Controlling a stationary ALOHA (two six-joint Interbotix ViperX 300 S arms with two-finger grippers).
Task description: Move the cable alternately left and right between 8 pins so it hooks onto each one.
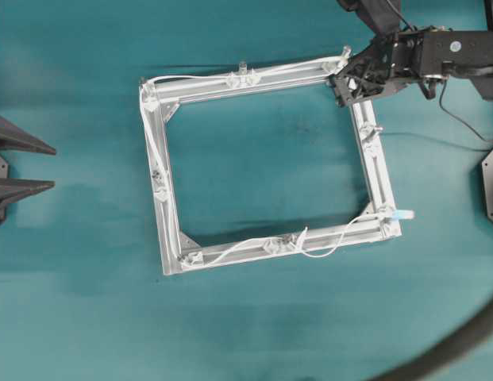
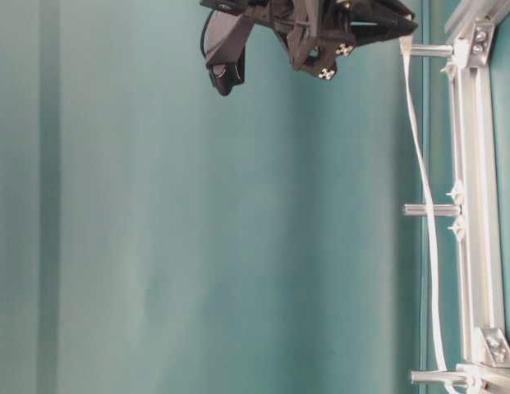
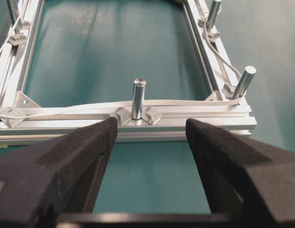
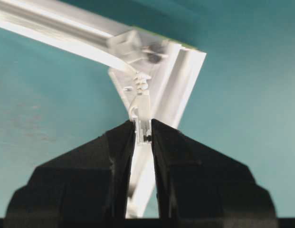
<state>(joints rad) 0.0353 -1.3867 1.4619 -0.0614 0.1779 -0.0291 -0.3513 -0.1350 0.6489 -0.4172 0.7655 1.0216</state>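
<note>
The square silver frame [image 1: 375, 184] lies mid-table with short upright pins [image 1: 242, 70] round it. The white cable [image 1: 190, 77] runs from a pale blue end [image 1: 402, 214] at the near right corner, along the near rail, up the left rail and across the far rail. My right gripper [image 1: 342, 70] hovers over the far right corner, shut on the cable's connector end [image 4: 143, 129]; the cable [image 2: 425, 193] hangs from it [image 2: 405, 31] past a pin [image 2: 431, 210]. At the left edge my left gripper [image 1: 54, 167] stands open, facing a pin [image 3: 137, 97] with cable [image 3: 185, 102] behind it.
A thick dark hose [image 1: 456, 345] curves across the near right corner of the teal table. The right arm's black body [image 1: 448, 55] and a dark mount [image 1: 492, 184] sit at the right edge. Inside the frame there is bare cloth [image 1: 262, 159].
</note>
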